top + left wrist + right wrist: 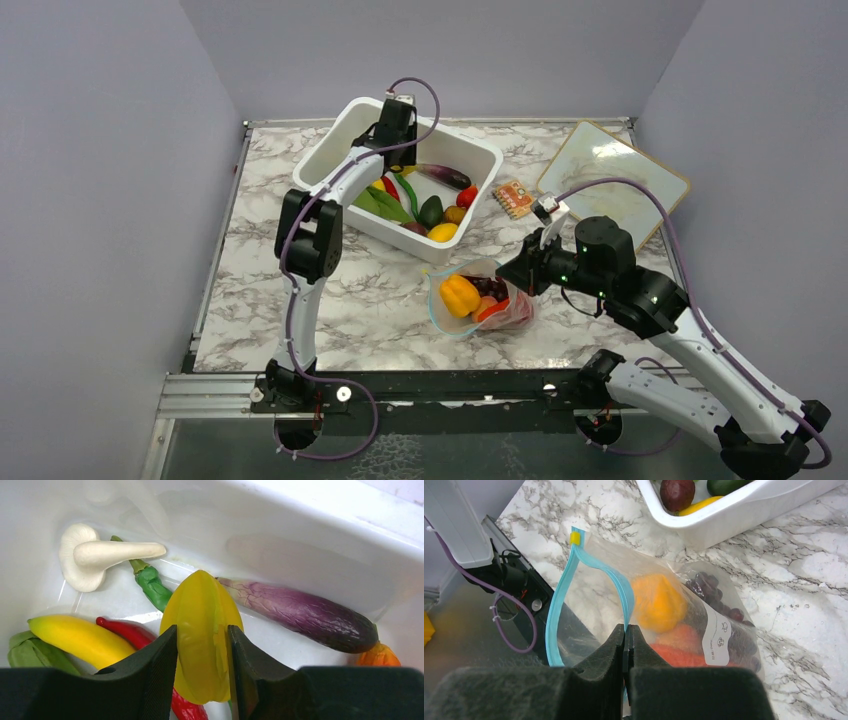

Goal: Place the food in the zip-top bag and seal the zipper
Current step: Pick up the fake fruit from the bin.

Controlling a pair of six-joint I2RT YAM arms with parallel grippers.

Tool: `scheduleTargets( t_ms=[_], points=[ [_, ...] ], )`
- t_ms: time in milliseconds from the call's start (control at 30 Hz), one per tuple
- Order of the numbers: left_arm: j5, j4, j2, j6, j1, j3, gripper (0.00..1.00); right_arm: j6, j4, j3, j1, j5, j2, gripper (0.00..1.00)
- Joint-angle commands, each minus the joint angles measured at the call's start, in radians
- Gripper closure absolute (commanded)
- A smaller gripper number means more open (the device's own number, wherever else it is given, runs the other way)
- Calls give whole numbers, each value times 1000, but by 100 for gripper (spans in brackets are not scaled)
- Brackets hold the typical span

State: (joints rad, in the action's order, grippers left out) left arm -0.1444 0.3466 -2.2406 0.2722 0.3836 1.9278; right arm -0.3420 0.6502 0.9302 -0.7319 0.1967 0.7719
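Left wrist view: our left tool [202, 632] clamps a yellow star fruit [200, 600] in the white tub [300, 510], to lift it. Our right tool [626, 630] pinches the zipper [560, 590], holding the zip-top bag [723, 639] open on the surface [799, 570] for filling.

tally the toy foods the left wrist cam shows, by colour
yellow: 2, banana and star fruit
green: 2, green chilli and leafy piece
red: 1, red chilli
purple: 1, eggplant
white: 1, mushroom
orange: 1, orange piece, partly cut off
total: 8
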Motion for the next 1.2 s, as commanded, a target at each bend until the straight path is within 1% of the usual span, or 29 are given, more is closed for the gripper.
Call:
scheduleTargets(
  t_ms=[0,267,400,533,733,900,1167],
  points=[
    [49,-7,105,-11,-2,-33,71,-30,-49,-21,-1,-6,-16,99],
    [96,-9,218,37,-1,-116,71,-74,-61,-48,-1,-17,-42,99],
    [154,-13,297,69,-1,-172,72,-81,-53,-45,-1,-36,-46,99],
    [252,-13,394,99,-1,-246,72,-83,-56,-46,-1,-47,-49,99],
    [386,-53,585,140,-1,-420,73,-87,-69,-59,-1,-53,-46,99],
    [525,-52,716,122,0,-535,73,-91,-72,-62,-1,-65,-43,99],
    [690,-32,911,104,0,-695,73,-97,-84,-55,-1,-79,-22,99]
  ],
)
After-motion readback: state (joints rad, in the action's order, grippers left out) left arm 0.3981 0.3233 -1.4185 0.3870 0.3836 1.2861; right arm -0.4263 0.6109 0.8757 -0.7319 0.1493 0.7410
